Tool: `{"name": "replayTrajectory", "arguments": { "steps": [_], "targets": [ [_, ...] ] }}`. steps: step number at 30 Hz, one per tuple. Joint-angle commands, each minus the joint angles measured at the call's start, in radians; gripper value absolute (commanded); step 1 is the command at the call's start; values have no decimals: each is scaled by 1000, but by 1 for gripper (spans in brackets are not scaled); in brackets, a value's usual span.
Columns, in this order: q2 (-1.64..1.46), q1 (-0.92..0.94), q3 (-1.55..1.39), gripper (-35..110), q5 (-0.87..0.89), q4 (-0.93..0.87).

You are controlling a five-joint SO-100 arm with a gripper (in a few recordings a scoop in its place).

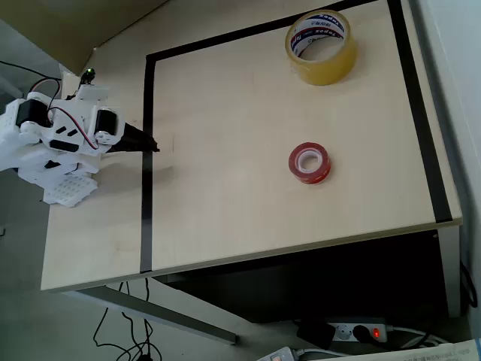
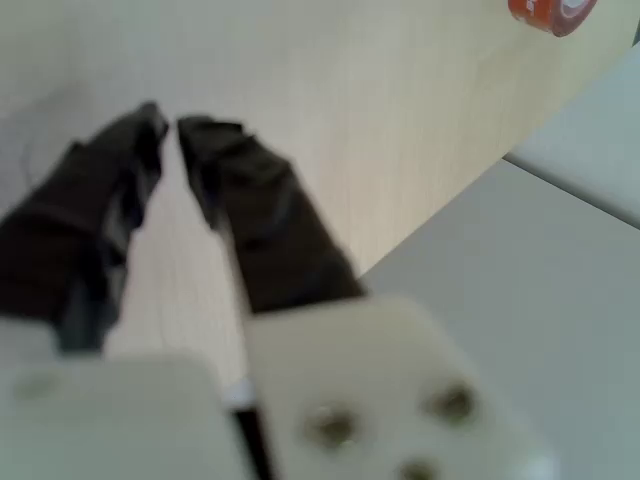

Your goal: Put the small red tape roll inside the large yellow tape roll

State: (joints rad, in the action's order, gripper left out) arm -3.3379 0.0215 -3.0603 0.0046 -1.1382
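The claw (image 1: 154,147) is nearly closed and empty at the left of the frame. The small red tape roll (image 1: 310,162) is seen right of centre, the large yellow tape roll (image 1: 321,45) at the upper right. The claw should be opened wide first.

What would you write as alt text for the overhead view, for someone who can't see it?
A small glossy red tape roll lies flat mid-table, apart from a large translucent yellow tape roll near the far edge. The white arm's dark end effector sits at the left, over the black tape border, holding nothing.
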Motion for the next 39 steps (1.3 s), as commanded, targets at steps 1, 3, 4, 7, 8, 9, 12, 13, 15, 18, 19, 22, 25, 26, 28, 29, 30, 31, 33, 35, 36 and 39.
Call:
{"name": "replayTrajectory", "arguments": {
  "steps": [1, 3, 4, 7, 8, 9, 12, 13, 15, 18, 19, 22, 25, 26, 28, 29, 30, 31, 33, 35, 36, 39],
  "targets": [
    [3, -184, -58, 0, -12, -104],
    [2, -192, -58, 0, -11, -103],
    [2, -201, -58, 0, -11, -103],
    [2, -204, -58, 0, -11, -103],
    [2, -193, -55, 0, -11, -103],
    [2, -178, -48, 0, -11, -107],
    [3, -130, 35, 0, -11, -124],
    [21, -121, 83, 0, -11, -127],
    [149, -109, 216, 0, -14, -109],
    [558, -77, 528, 0, -15, -100],
    [696, -58, 644, 0, -12, -118],
    [1060, -8, 982, 0, -11, -193],
    [1342, 72, 1293, 0, -12, -304],
    [1422, 91, 1397, 0, -20, -350],
    [1582, 121, 1614, 0, -83, -456],
    [1647, 132, 1707, 0, -109, -479],
    [1709, 144, 1793, 0, -118, -492],
    [1767, 152, 1870, 1, -160, -497],
    [1905, 164, 2066, 4, -166, -517],
    [2109, 166, 2375, 14, -166, -612],
    [2243, 167, 2591, 18, -166, -672],
    [2427, 147, 2829, 28, -169, -670]
  ]
}}
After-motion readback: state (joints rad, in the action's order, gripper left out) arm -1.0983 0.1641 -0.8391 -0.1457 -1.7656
